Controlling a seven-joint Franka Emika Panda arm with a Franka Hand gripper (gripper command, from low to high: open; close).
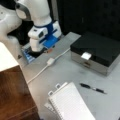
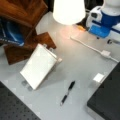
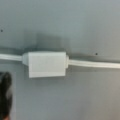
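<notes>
Gripper [image 1: 37,53] hangs well above the back of the grey table [image 1: 70,72], toward a front view's upper left, under the white arm's wrist with its blue clamp [image 1: 51,40]. Its tip is dark and tucked under the wrist housing, so I can't tell how far the jaws are apart, and nothing visible is held. Nearest thing is the white cable [image 1: 37,73] with its small white switch box [image 1: 50,61], lying flat on the table below the gripper, toward a front view's lower right. Wrist view looks straight down on that switch box [image 3: 46,64], with the cable [image 3: 95,64] running out of both ends across the frame. A dark shape [image 3: 5,97] shows at the lower left edge there, and I can't tell what it is. The cable runs on toward a black box [image 1: 97,50] with a metal side and a small white tag [image 1: 86,55] on its edge. A black pen [image 1: 93,88] lies in front of the box, well apart from the gripper. A white notepad [image 1: 71,103] lies near a front view's bottom edge, and a brown wooden block [image 1: 15,95] sits at the lower left. In a front view the switch box [image 2: 105,53] is at the right, pen [image 2: 68,93] at lower centre, notepad [image 2: 38,65] to its left.
</notes>
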